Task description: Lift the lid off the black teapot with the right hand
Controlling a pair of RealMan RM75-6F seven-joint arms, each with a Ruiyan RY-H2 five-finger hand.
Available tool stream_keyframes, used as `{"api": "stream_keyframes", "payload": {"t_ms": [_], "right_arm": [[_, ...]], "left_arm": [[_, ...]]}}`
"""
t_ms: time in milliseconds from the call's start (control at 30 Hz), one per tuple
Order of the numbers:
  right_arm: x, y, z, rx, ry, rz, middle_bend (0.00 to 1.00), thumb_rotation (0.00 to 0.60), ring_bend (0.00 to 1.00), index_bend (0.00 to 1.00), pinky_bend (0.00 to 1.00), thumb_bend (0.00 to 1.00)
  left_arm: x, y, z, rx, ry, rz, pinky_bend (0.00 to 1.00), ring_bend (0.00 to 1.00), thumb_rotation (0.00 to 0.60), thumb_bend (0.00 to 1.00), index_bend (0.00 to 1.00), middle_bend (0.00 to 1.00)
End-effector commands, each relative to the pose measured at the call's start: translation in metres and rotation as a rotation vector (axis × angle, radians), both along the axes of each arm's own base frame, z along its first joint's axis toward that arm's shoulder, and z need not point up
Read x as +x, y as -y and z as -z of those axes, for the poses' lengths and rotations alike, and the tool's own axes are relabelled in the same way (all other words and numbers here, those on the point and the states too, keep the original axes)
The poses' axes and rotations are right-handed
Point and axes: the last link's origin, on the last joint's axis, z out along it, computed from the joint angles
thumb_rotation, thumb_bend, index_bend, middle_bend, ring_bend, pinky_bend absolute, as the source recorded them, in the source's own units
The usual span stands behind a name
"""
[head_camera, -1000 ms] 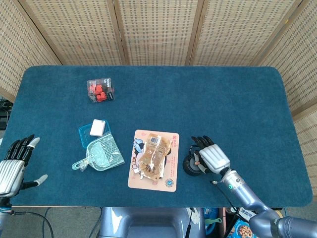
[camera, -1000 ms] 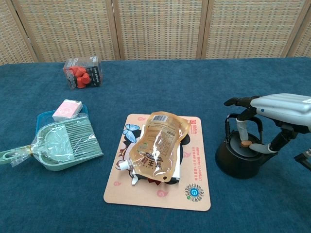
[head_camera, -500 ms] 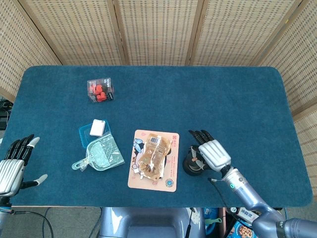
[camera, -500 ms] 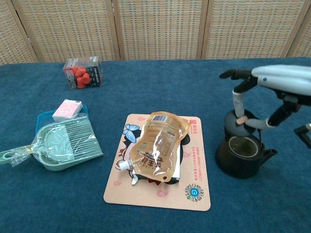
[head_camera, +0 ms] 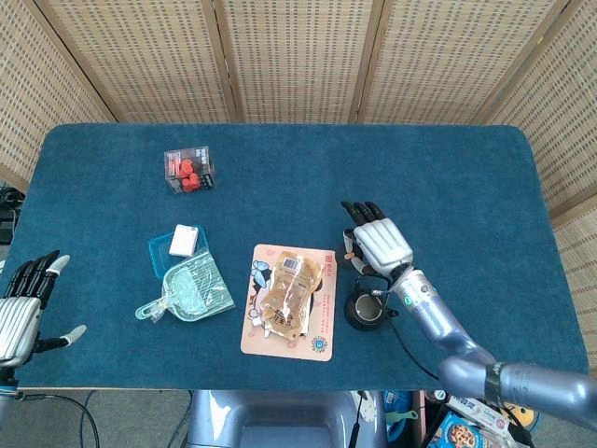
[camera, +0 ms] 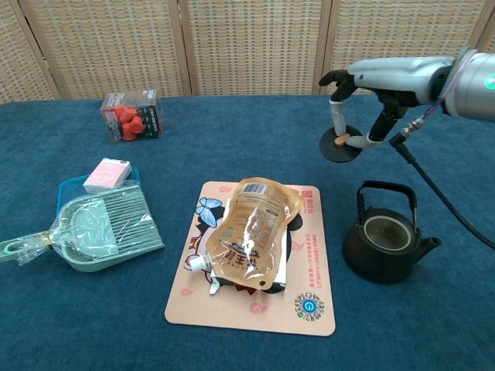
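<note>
The black teapot [camera: 384,246] [head_camera: 364,311] stands uncovered at the table's front right, its handle upright and its inside showing. My right hand [camera: 362,116] [head_camera: 373,245] hovers well above and to the left of the pot. It pinches the black lid [camera: 343,148] by its small knob between thumb and finger; in the head view the hand hides most of the lid. My left hand [head_camera: 23,303] hovers over the table's front left edge with fingers spread and nothing in it.
A pink board [camera: 255,259] carrying a golden-brown pouch [camera: 249,236] lies left of the teapot. A green dustpan [camera: 93,228], a teal box with a white block [camera: 107,174] and a clear box of red pieces [camera: 131,116] sit further left.
My right hand has lifted the lid off the teapot and carried it up and away from the pot, toward the left. The teapot now stands uncovered. The left hand stays put.
</note>
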Motion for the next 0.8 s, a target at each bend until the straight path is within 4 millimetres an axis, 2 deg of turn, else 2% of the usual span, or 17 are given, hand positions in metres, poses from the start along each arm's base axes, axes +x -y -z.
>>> {"api": "stream_keyframes", "payload": {"t_ms": [33, 133, 267, 300, 367, 400, 433, 533, 700, 800], "right_arm": [[0.012, 0.023, 0.031, 0.014, -0.077, 0.029, 0.04, 0.6, 0.0, 0.64, 0.0, 0.52], [0.004, 0.032, 0.044, 0.018, -0.09, 0.09, 0.05, 0.6, 0.0, 0.64, 0.0, 0.52], [-0.006, 0.036, 0.052, 0.028, -0.12, 0.13, 0.04, 0.6, 0.0, 0.64, 0.0, 0.52], [-0.008, 0.037, 0.053, 0.033, -0.133, 0.132, 0.03, 0.6, 0.0, 0.61, 0.0, 0.46], [-0.013, 0.037, 0.052, 0.048, -0.186, 0.135, 0.01, 0.6, 0.0, 0.42, 0.0, 0.23], [-0.013, 0.038, 0.049, 0.037, -0.2, 0.133, 0.0, 0.6, 0.0, 0.27, 0.0, 0.09], [-0.013, 0.038, 0.047, 0.028, -0.198, 0.132, 0.0, 0.6, 0.0, 0.16, 0.0, 0.02], [-0.008, 0.037, 0.03, -0.013, -0.147, 0.132, 0.0, 0.6, 0.0, 0.07, 0.0, 0.0], [-0.002, 0.024, -0.012, -0.074, -0.045, 0.087, 0.0, 0.6, 0.0, 0.06, 0.0, 0.0], [-0.005, 0.01, -0.04, -0.113, -0.013, 0.039, 0.0, 0.6, 0.0, 0.06, 0.0, 0.0]], "left_arm": [[-0.001, -0.001, -0.001, 0.0, 0.001, -0.003, 0.0, 0.0, 0.6, 0.17, 0.0, 0.0], [-0.003, -0.002, -0.003, 0.005, 0.008, -0.01, 0.0, 0.0, 0.6, 0.17, 0.0, 0.0], [-0.004, -0.003, -0.004, 0.007, 0.014, -0.015, 0.0, 0.0, 0.6, 0.17, 0.0, 0.0], [-0.004, -0.003, -0.004, 0.007, 0.015, -0.015, 0.0, 0.0, 0.6, 0.17, 0.0, 0.0], [-0.005, -0.004, -0.005, 0.006, 0.02, -0.015, 0.0, 0.0, 0.6, 0.17, 0.0, 0.0], [-0.005, -0.004, -0.005, 0.007, 0.021, -0.016, 0.0, 0.0, 0.6, 0.17, 0.0, 0.0], [-0.005, -0.004, -0.005, 0.006, 0.023, -0.017, 0.0, 0.0, 0.6, 0.17, 0.0, 0.0], [-0.005, -0.003, -0.006, 0.005, 0.025, -0.013, 0.0, 0.0, 0.6, 0.17, 0.0, 0.0], [-0.004, -0.001, -0.007, 0.009, 0.029, -0.007, 0.0, 0.0, 0.6, 0.17, 0.0, 0.0], [-0.004, 0.0, -0.006, 0.007, 0.027, -0.004, 0.0, 0.0, 0.6, 0.17, 0.0, 0.0]]}}
